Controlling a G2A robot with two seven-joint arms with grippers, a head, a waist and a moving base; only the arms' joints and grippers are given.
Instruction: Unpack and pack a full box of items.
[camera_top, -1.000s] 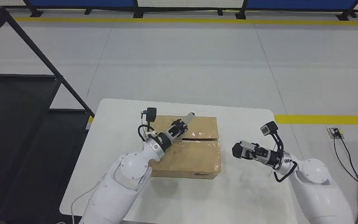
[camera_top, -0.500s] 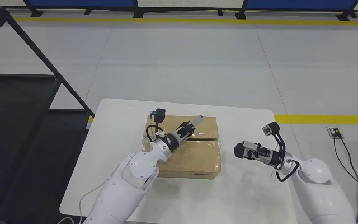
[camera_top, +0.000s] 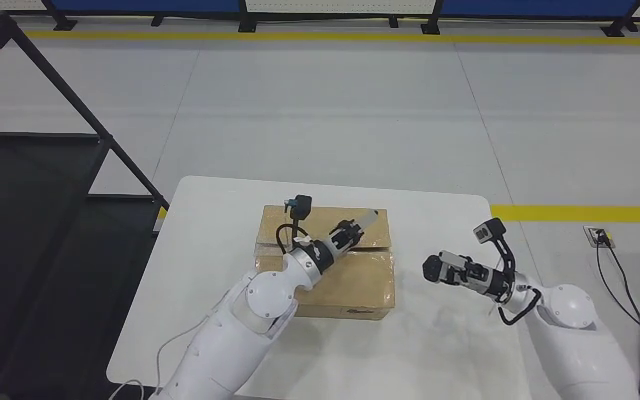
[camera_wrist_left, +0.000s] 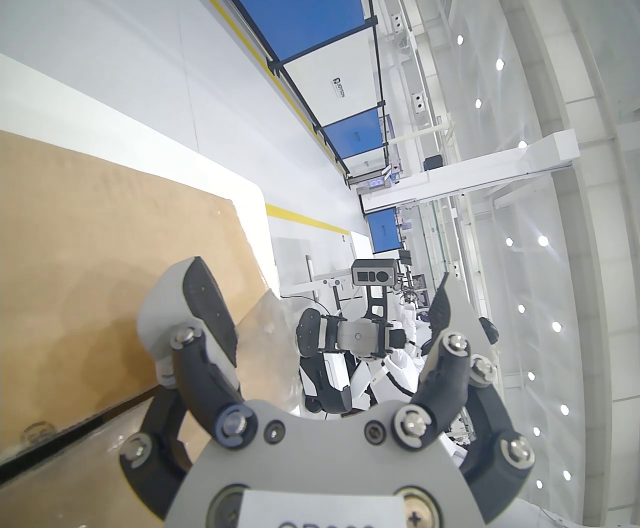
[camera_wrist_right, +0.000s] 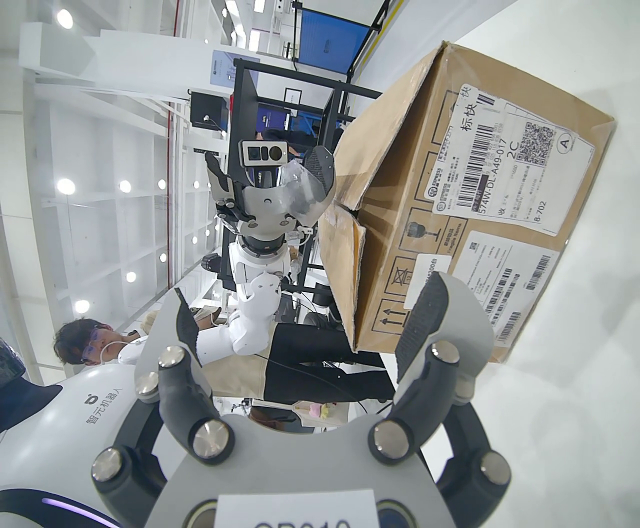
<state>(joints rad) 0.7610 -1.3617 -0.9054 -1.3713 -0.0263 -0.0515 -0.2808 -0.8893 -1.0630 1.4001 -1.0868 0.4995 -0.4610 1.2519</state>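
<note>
Looking down from above: cardboard box (camera_top: 355, 290) near the middle of the white bench (camera_top: 200, 260), standing flat, top flaps folded down. Along the seam between the flaps, a thin dark gap, plainest from the left wrist camera, with the box (camera_wrist_left: 100, 240) close underneath and the bench (camera_wrist_left: 150, 140) beyond its far edge.

Over the box top, left gripper (camera_top: 362, 222), above the far flap and close to its right-hand end, arm stretched across the lid from the near left. Fingers spread wide, nothing clamped between them. From its own wrist camera, left gripper (camera_wrist_left: 322, 280) with one finger (camera_wrist_left: 205, 295) over the flap's corner; touching the cardboard or just above it, cannot tell. At that same corner, a scrap of clear film (camera_wrist_left: 272, 320), sticking out beside the finger.

Off to the right of the box and apart from it, right gripper (camera_top: 432, 268), over the bench and pointing at the box's right side. Fingers wide apart here too, holding nothing. From the right wrist camera, right gripper (camera_wrist_right: 307, 295) facing the box (camera_wrist_right: 400, 125) end-on, white labels (camera_wrist_right: 500, 165) stuck on the side turned toward it, bench (camera_wrist_right: 575, 350) beneath. Farther off in that view, the left gripper (camera_wrist_right: 270, 185) above the lid's end, spread open, the clear film (camera_wrist_right: 300, 192) lying across its front.
</note>
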